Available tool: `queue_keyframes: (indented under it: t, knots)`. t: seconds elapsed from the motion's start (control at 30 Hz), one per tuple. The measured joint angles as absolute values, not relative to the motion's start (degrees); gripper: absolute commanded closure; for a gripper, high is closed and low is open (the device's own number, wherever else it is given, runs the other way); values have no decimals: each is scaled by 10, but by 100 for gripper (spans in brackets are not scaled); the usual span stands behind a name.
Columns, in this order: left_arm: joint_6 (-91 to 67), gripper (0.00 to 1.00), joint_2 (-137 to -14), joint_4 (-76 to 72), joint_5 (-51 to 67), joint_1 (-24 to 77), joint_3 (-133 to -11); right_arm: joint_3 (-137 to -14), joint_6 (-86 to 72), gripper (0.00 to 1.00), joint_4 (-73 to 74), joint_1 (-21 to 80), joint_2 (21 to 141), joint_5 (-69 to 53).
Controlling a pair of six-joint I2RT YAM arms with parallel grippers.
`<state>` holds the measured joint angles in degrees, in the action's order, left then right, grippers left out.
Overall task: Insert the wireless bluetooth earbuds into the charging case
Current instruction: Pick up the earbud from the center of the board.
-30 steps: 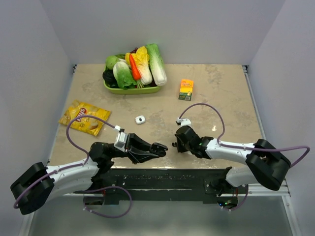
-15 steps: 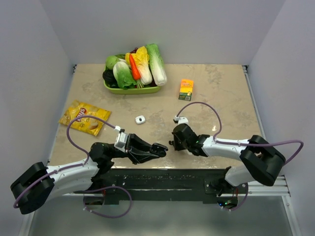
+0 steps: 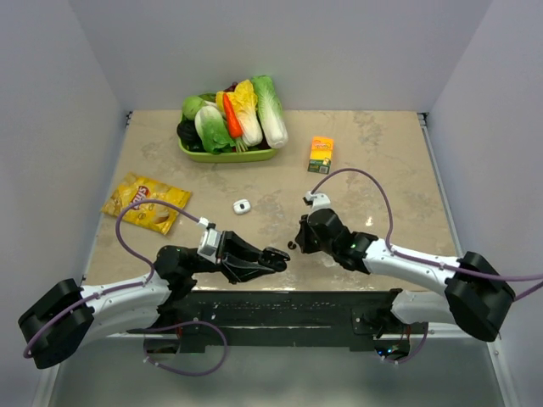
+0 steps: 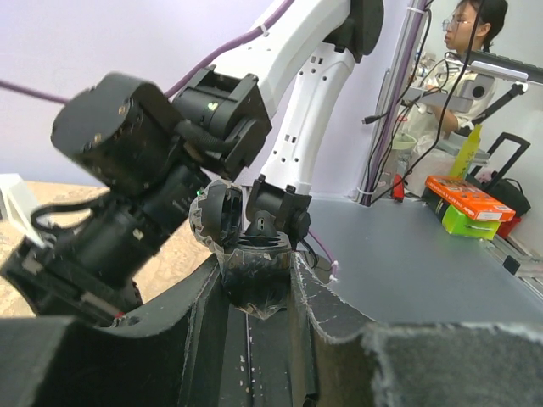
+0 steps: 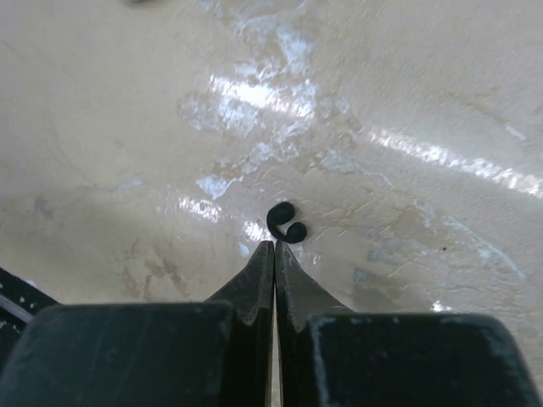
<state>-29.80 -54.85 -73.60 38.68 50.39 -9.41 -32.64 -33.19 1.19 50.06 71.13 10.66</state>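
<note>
Right hand (image 5: 274,248) clenched, empty; black earbud (image 5: 286,224) just beyond its tips. Left hand (image 4: 254,292) grasps charging case (image 4: 253,254).

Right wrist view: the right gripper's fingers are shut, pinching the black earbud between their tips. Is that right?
Not quite. The right gripper is shut, but it pinches nothing: the black earbud lies on the table just past the fingertips, not between them. The right wrist view shows this.
</note>
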Motion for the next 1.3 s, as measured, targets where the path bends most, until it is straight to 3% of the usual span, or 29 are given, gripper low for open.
queue_keyframes:
  t: [0.67, 1.23, 1.3]
  knots:
    - [-291, 100, -547, -736, 382, 508, -86, -357, -314, 100, 6, 456, 822, 74]
    - [-289, 100, -547, -736, 379, 515, -86, -358, -322, 100, -44, 509, 848, 76]
    - [-289, 100, -547, -736, 378, 515, -86, -358, -325, 96, -42, 514, 845, 78]
